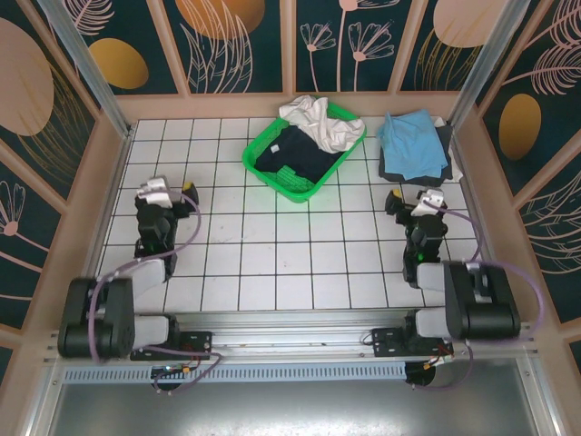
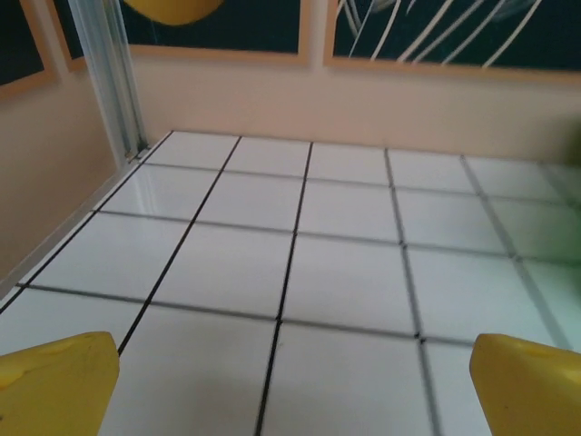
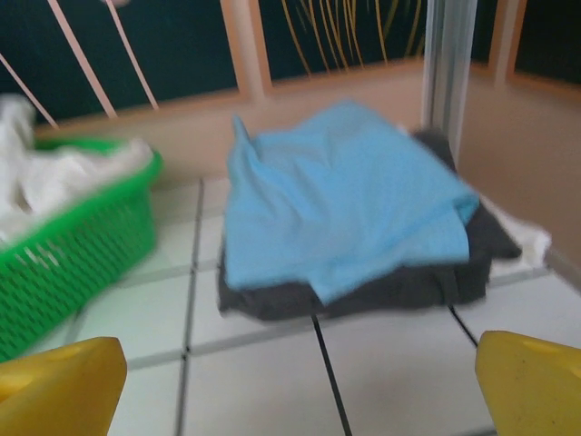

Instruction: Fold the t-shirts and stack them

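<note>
A light blue t-shirt (image 1: 413, 141) lies folded on a dark grey one (image 1: 398, 171) at the table's far right. In the right wrist view the blue t-shirt (image 3: 336, 209) covers most of the grey t-shirt (image 3: 381, 291). A cream-white t-shirt (image 1: 322, 123) and a dark navy one (image 1: 295, 156) lie crumpled in the green basket (image 1: 263, 163). My right gripper (image 1: 416, 200) stands open just in front of the stack, nothing between its yellow fingertips (image 3: 64, 381). My left gripper (image 1: 170, 193) is open over bare tiles at the left, its fingertips (image 2: 59, 381) wide apart.
The green mesh basket (image 3: 73, 263) stands at the back centre, left of the stack. A low wooden wall (image 1: 109, 173) and metal posts (image 1: 82, 54) ring the white tiled table (image 1: 290, 245). The tiles between the two arms are bare.
</note>
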